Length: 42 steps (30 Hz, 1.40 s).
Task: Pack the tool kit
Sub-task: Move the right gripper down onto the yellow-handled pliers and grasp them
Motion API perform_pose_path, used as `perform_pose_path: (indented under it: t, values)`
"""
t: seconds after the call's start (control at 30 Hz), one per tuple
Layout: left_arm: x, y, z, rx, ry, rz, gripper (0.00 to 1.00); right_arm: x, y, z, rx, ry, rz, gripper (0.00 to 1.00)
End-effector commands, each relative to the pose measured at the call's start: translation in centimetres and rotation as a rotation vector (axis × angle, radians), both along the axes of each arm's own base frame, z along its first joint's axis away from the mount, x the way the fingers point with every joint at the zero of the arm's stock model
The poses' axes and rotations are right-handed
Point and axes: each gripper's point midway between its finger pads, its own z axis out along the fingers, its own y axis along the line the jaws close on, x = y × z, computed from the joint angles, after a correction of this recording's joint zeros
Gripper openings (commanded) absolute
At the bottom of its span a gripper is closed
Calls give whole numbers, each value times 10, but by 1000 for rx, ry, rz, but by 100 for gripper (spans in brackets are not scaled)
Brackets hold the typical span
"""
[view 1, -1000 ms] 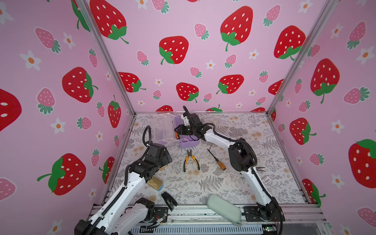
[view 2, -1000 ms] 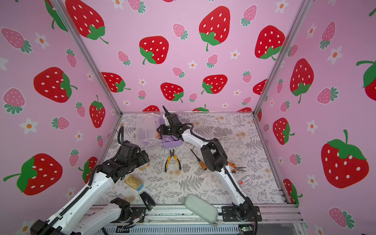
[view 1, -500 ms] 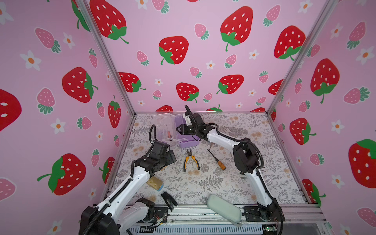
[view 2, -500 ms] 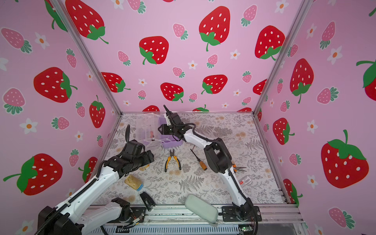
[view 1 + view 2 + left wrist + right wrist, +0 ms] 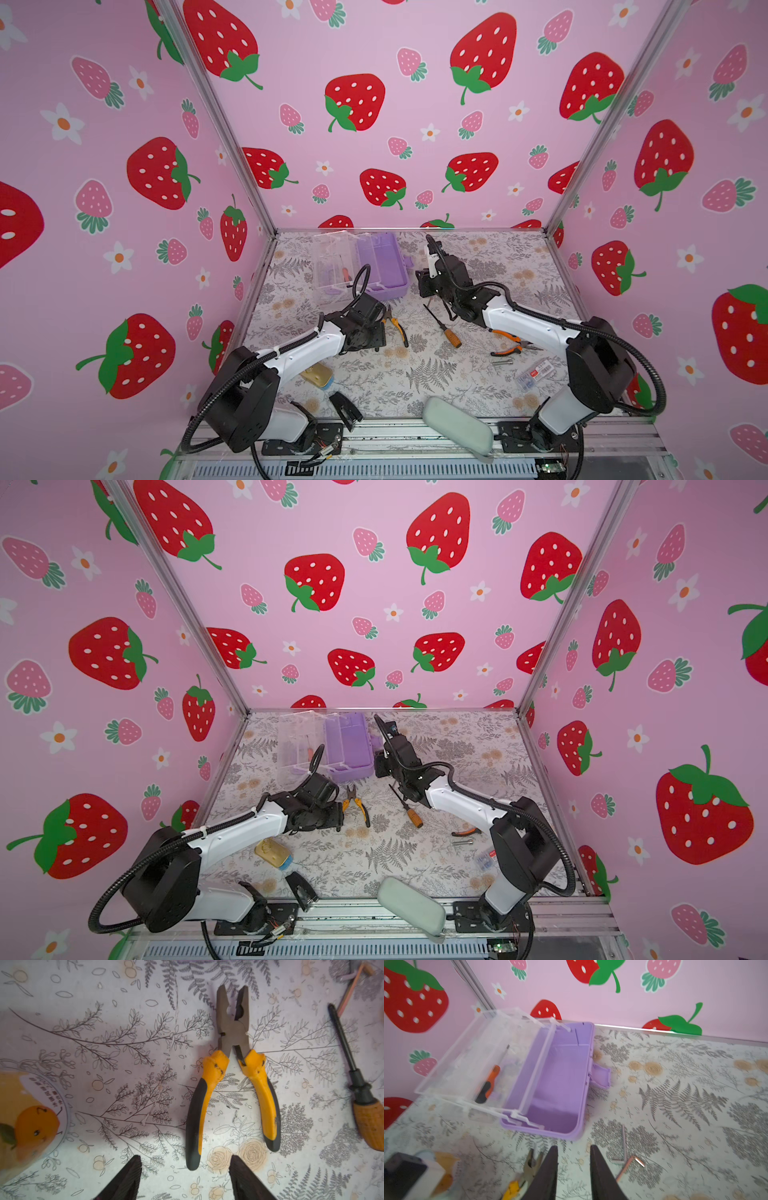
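Tool kit (image 5: 384, 270) sits open at the back left, with a small screwdriver (image 5: 488, 1084) in its clear part. Left gripper (image 5: 185, 1160) hovers over the yellow pliers (image 5: 231, 1043), fingers spread wide, gripping nothing. Right gripper (image 5: 573, 1148) hangs just right of the case, fingers slightly apart, nothing between them.

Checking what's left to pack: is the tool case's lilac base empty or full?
Empty: the lilac base shows a bare floor; one orange-handled screwdriver lies in the clear part beside it.
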Motion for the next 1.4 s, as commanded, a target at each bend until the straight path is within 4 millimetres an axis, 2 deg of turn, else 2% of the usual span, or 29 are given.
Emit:
perform_pose_path:
  t: [0.0, 0.1, 0.3, 0.47, 0.7, 1.0, 1.17, 1.37]
  values:
    - [17, -15, 10, -15, -36, 4, 77, -9, -17, -12, -66, -18, -12, 29]
    - [20, -20, 4, 1, -16, 2, 81, -22, -19, -31, -72, 23, 35, 29]
    - [22, -25, -3, 25, -5, 6, 69, -38, -7, -59, -61, 96, 134, 29]
    - [22, -24, -10, 46, 11, 11, 58, -50, 12, -73, -9, 165, 225, 34]
    - [22, -28, -23, 49, 47, 9, 53, -66, 34, -101, 34, 283, 317, 42]
    - [23, -47, -23, -54, 54, -2, 43, -87, 64, -142, -60, 371, 370, 44]
    - [20, -58, -30, -119, 72, -6, 41, -91, 70, -159, -64, 429, 354, 36]
    - [18, -65, -32, -147, 80, -12, 40, -96, 76, -160, -43, 450, 359, 18]
